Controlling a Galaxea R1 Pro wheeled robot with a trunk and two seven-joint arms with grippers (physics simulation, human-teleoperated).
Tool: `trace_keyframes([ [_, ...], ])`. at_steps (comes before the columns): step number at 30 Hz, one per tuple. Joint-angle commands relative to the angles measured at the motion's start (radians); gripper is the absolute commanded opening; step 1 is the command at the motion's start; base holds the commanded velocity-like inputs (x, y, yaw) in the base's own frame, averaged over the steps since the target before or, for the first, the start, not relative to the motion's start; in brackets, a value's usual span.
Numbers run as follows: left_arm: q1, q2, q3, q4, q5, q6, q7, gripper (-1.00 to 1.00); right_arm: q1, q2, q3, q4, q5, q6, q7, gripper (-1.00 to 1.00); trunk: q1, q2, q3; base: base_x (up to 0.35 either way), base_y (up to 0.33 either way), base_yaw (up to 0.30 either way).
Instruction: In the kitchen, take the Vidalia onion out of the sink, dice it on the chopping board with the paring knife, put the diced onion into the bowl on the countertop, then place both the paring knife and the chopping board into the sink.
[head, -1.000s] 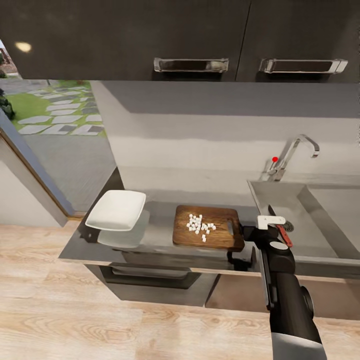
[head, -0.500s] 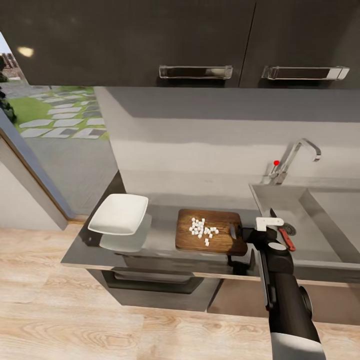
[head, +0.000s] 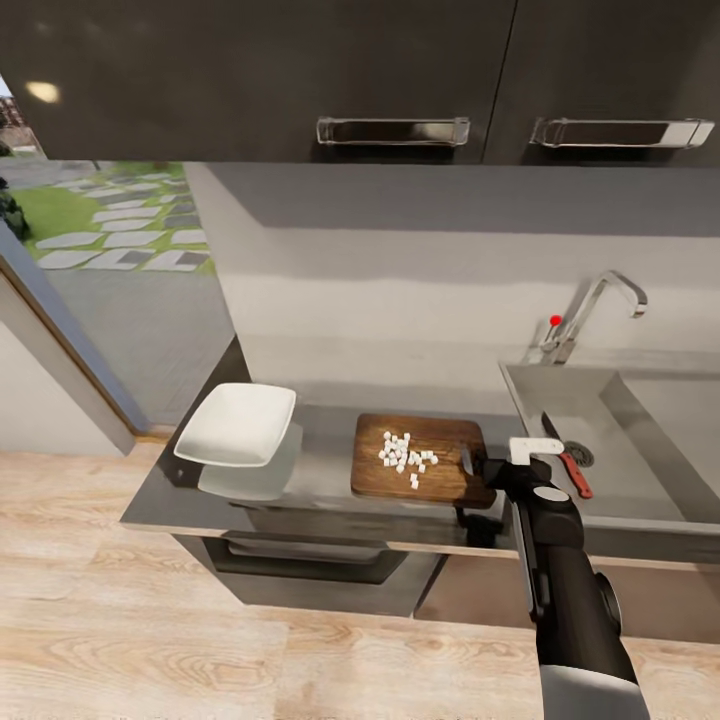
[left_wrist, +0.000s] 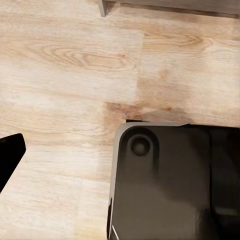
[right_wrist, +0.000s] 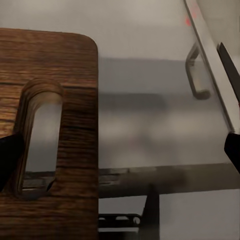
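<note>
Illumination is even and moderate, without harsh contrast. Daylight enters from the garden opening on the left; a small round glare spot sits on the dark wall cabinets (head: 250, 70). A broad soft shadow band lies on the wall beneath them. The countertop (head: 320, 470) is glossy and mirrors the bowl (head: 236, 424). Head view is sharp, straight edges slightly bowed at the frame margins. Right wrist view is soft: the chopping board (right_wrist: 60, 100) beside the fingers is mildly blurred, surfaces beyond them hazier.
</note>
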Motion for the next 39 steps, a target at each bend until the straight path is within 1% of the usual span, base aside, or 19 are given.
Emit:
trace_keyframes([
  [1, 0.0, 0.0, -0.002, -0.002, 0.005, -0.001, 0.002, 1.0, -0.001, 0.001, -0.002, -0.001, 0.01, 0.004, 0.009, 1.0, 0.001, -0.002, -0.003, 0.0, 0.0, 0.0],
  [15, 0.0, 0.0, -0.002, -0.001, 0.005, -0.001, 0.002, 1.0, -0.001, 0.001, -0.002, -0.001, 0.01, 0.004, 0.01, 1.0, 0.001, -0.002, -0.026, 0.0, 0.0, 0.0],
  [23, 0.0, 0.0, -0.002, -0.001, 0.005, -0.001, 0.002, 1.0, -0.001, 0.001, -0.002, -0.001, 0.01, 0.004, 0.01, 1.0, 0.001, -0.002, -0.039, 0.132, 0.0, 0.0],
  [30, 0.0, 0.0, -0.002, 0.0, 0.005, -0.001, 0.002, 1.0, -0.001, 0.001, -0.002, -0.001, 0.01, 0.004, 0.01, 1.0, 0.001, -0.002, -0.051, 0.014, 0.0, 0.0],
  [39, 0.0, 0.0, -0.002, 0.001, 0.005, -0.001, 0.002, 1.0, 0.0, 0.001, -0.002, 0.0, 0.01, 0.004, 0.01, 1.0, 0.001, -0.002, -0.065, 0.0, -0.071, 0.0],
])
